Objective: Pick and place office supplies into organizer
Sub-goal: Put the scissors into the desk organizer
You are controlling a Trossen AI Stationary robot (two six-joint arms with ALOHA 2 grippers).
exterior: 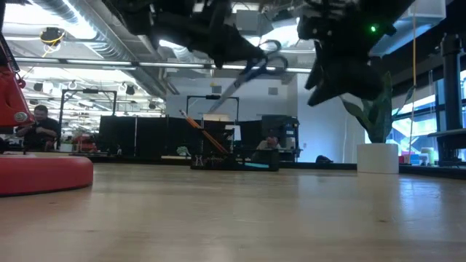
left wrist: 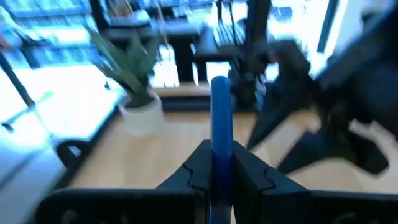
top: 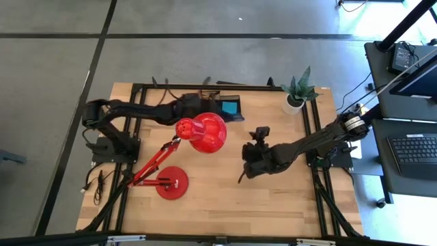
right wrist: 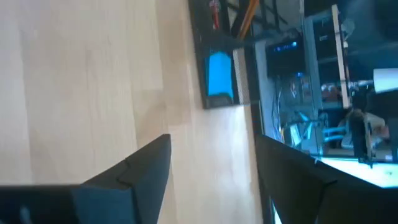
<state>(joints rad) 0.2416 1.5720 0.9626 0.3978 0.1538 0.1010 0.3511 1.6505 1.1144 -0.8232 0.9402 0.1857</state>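
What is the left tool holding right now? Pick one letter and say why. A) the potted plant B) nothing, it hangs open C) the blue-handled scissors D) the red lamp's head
C: in the left wrist view the left tool is shut on the blue-handled scissors, the blue handle standing up between its fingers; the low view shows the scissors hanging in the air above the table.

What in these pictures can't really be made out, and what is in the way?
- Organizer, high view: the red lamp head and the left arm cover most of it, so its compartments cannot be counted.
- Left end effector, left wrist view: shut on a blue handle whose lower end is cut off by the picture's edge.
- Potted plant, left wrist view: blurred.
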